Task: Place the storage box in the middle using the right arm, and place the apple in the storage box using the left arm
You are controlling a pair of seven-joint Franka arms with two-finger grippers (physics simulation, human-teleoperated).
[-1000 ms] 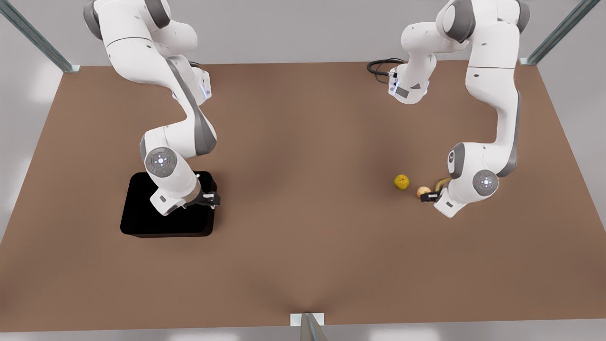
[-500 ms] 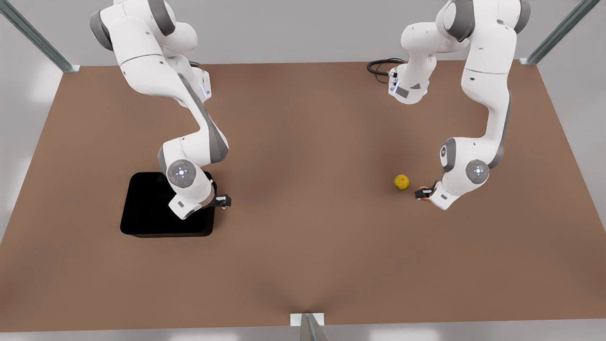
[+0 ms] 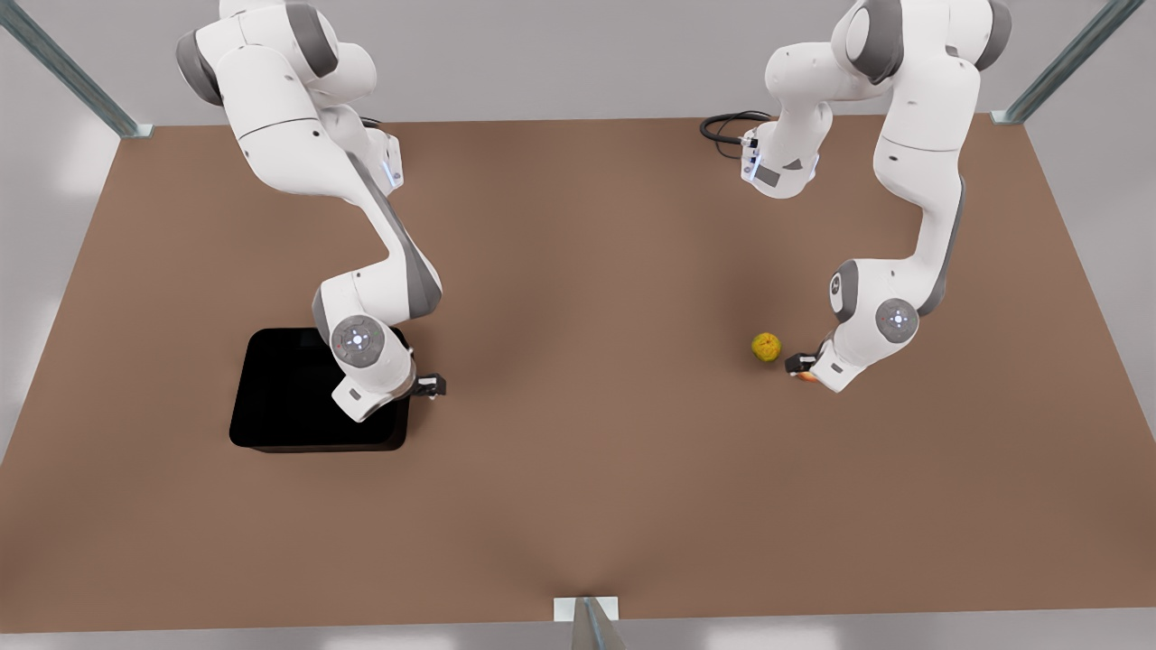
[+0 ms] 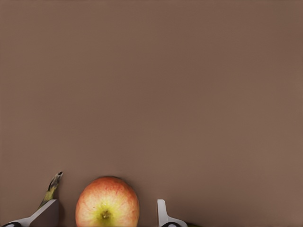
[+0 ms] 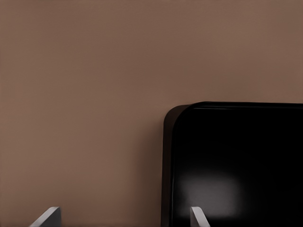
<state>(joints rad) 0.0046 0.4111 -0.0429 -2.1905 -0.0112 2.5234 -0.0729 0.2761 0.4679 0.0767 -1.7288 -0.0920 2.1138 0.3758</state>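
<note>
While both arms work low over the counter point(image 3: 578, 506), here is how each part stands, nearest first.

Box: the black storage box point(image 3: 289, 397) sits toward the front view's left, well apart from the middle, so it is not yet placed.

Right claw: the right claw point(image 3: 417, 386) hangs at the box's wall on the side facing the middle. In the right wrist view its fingers point(image 5: 198, 216) are spread, one over the box's inside, the other outside over bare counter, straddling the wall point(image 5: 166, 189) near a rounded corner.

Left claw: the left claw point(image 3: 806, 368) is down at the apple point(image 4: 107, 204) on the front view's right. Its fingers point(image 4: 163, 215) stand apart on either side of the fruit, with a gap on each side.

Neighbours: a banana's stem point(image 4: 52, 185) pokes out just beside one finger; a yellow-green fruit point(image 3: 766, 347) lies near.

Doing it well: I judge the right claw should sink fully over the wall before closing, then drag the box level. The left should centre on the apple, clear of the banana, and squeeze across its widest part.
</note>
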